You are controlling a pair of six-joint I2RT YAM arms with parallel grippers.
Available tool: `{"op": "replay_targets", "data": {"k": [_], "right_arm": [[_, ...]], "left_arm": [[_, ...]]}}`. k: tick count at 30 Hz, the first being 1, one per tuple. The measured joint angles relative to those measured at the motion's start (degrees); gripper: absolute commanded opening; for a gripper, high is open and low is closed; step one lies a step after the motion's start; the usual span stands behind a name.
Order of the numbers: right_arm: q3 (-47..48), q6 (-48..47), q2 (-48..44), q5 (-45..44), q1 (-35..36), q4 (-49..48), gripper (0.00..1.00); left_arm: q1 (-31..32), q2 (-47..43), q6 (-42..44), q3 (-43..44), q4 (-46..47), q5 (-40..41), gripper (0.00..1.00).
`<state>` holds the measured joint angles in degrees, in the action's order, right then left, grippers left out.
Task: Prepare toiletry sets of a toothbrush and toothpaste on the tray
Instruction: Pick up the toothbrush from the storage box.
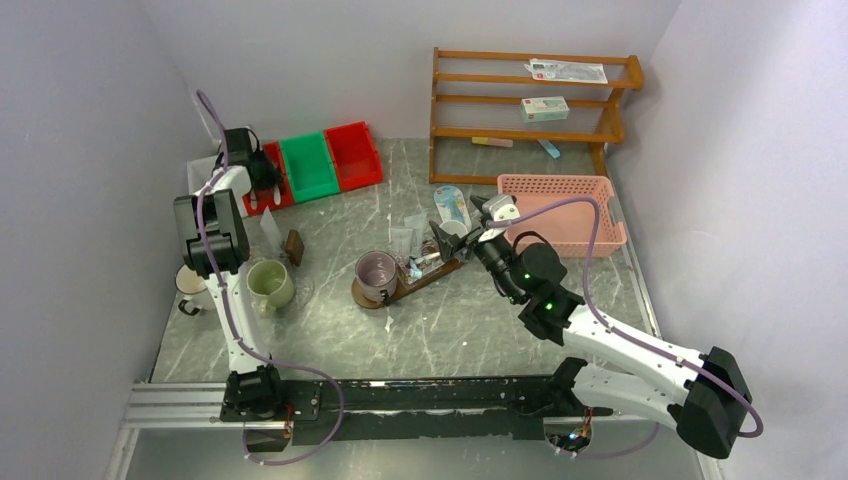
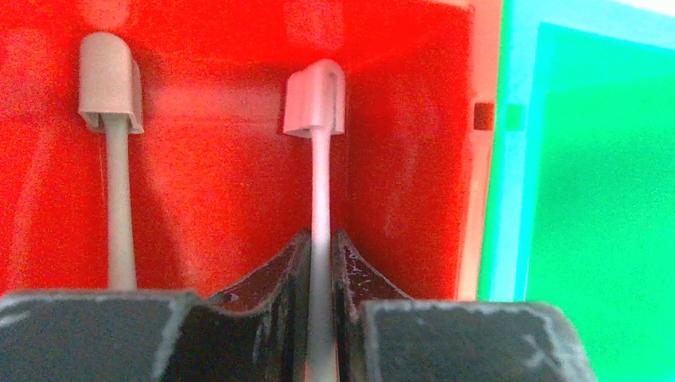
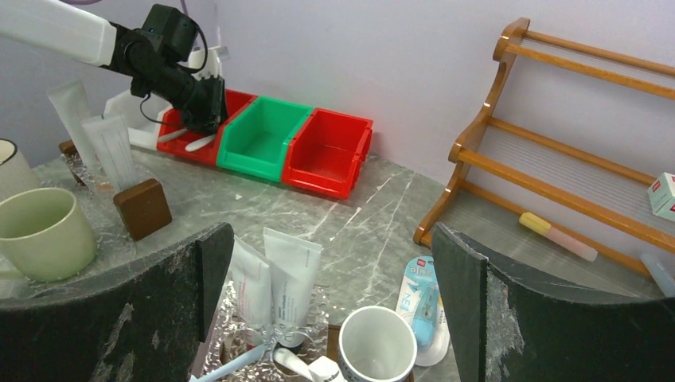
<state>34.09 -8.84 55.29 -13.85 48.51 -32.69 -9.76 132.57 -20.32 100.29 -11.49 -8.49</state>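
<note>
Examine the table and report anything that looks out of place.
A toothbrush lies loose on crinkled wrapping beside the empty white mug instead of standing in it, and the tray sits diagonally.

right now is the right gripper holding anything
No, the right gripper stands wide open with nothing between its fingers; a white mug sits below.

2 red bins | green bin | tbl grey marble | mug pale green | tray dk brown | toothbrush white
</note>
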Motion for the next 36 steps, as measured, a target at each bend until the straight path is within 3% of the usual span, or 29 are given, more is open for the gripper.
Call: {"op": "replay_targets", "data": {"k": [4,12,20,36], "right_arm": [[0.0,0.0,0.1,0.3,0.0,0.1,1.0],[0.9,0.3,0.2,1.5,0.0,0.5,1.0],[3.9,2.8,2.8,3.1,0.0,2.0,1.0],[10.9,13.5,8.3,10.7,1.1,6.6,1.0]], "left_arm": [[0.0,-0.9,0.4,-0.8,0.2,-0.6,0.1],[0.0,-8.6,0.9,-5.8,2.5,-1.3,0.05],[0.0,-19.9,1.0,-11.8,7.6,-5.0,0.05],[3.5,-46.6,-1.2,-34.0,14.9,-15.9,0.05]]}}
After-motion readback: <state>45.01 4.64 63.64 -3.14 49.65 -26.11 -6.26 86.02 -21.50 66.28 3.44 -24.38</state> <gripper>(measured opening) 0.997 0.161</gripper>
